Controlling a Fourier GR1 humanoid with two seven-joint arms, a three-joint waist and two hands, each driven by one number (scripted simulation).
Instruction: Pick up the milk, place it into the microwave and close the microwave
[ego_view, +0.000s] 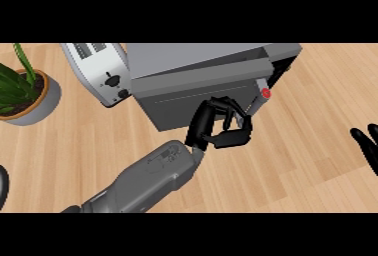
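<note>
With the milk out of sight, probably inside the microwave (199, 57) by the counter's (295, 165) far edge, the left hand (221, 127), fingers curled on nothing visible, should press the door (177, 102) squarely until flush, while the right hand (367, 145) rests open at the right edge.

Left forearm (148, 180) angles up from lower edge, left hand (221, 127) fingers curled, right hand (367, 145) open at right edge, fingers up

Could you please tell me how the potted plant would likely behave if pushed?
The pot looks broad and squat, so it would probably slide on the counter rather than tip. Its long thin leaves would likely bend easily.
</note>
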